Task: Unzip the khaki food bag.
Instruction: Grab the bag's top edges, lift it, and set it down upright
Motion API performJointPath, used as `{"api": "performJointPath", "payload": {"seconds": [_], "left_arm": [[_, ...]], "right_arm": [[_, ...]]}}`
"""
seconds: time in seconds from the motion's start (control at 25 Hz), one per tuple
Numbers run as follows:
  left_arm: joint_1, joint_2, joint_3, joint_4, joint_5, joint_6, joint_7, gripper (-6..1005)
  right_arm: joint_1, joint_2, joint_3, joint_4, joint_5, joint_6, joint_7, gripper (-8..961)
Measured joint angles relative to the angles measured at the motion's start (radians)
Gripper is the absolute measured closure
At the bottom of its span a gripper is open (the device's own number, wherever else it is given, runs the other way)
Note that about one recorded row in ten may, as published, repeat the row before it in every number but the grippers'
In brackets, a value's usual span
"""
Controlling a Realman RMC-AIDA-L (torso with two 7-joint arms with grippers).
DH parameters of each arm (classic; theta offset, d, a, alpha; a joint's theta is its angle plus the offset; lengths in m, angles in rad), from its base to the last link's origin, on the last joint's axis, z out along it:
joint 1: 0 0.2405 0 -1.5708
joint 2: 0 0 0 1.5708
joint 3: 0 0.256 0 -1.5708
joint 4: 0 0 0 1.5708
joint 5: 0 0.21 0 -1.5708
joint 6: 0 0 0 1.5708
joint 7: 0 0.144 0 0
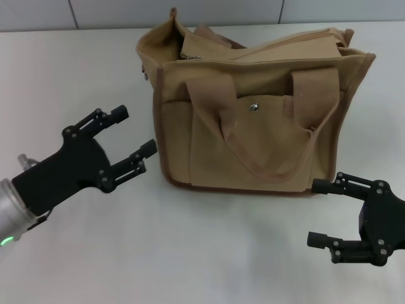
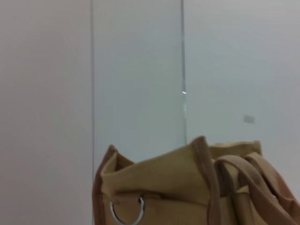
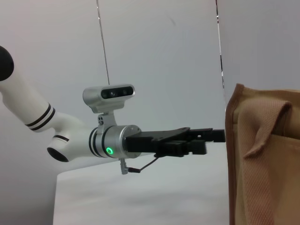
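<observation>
Left gripper [image 1: 136,135]: jaws apart, empty, beside bag's left end | Right gripper [image 1: 323,212]: jaws apart, empty, near table's front-right corner | Khaki food bag [image 1: 253,120]: upright, toward table's [image 1: 76,69] rear edge | Advice: I would brace one end, pull along the top zipper | Hidden: zipper pull not discernible; top folds obscure it.

The white table [image 1: 76,253] carries only 1 khaki food bag [image 1: 253,120].
</observation>
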Motion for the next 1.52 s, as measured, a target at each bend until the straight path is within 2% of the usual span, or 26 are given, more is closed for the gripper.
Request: {"api": "performJointPath", "payload": {"seconds": [0.24,0.28,0.36,0.48,0.64,1.12,1.32,1.52], "left_arm": [[-0.058,-0.001,0.01,-0.047,-0.011,-0.012,0.018,258],[-0.088,-0.001,0.01,-0.07,-0.011,-0.042,0.022,259],[-0.088,-0.001,0.01,-0.07,-0.011,-0.042,0.022,263],[-0.139,-0.002,0.008,-0.11,-0.012,-0.093,0.022,268],[-0.169,-0.002,-0.01,-0.151,-0.025,-0.11,0.032,275],[-0.187,-0.002,-0.007,-0.185,-0.074,-0.131,0.048,546],[-0.195,-0.002,-0.003,-0.189,-0.069,-0.127,0.05,780],[-0.189,-0.001,0.003,-0.177,-0.066,-0.077,0.051,832]], "right_arm": [[0.002,0.005,-0.001,0.0,0.0,0.009,0.0,111],[0.002,0.008,-0.001,0.0,0.0,0.017,0.0,111],[0.002,0.008,-0.001,0.0,0.0,0.021,0.0,111],[0.001,0.01,-0.001,0.0,0.0,0.026,0.0,111],[0.0,0.011,-0.002,0.0,0.0,0.028,0.0,111],[-0.003,0.012,-0.002,0.002,0.0,0.04,0.0,112],[-0.004,0.012,-0.002,0.002,0.0,0.04,0.0,112],[-0.003,0.012,0.002,0.002,-0.001,0.04,0.0,112]]}}
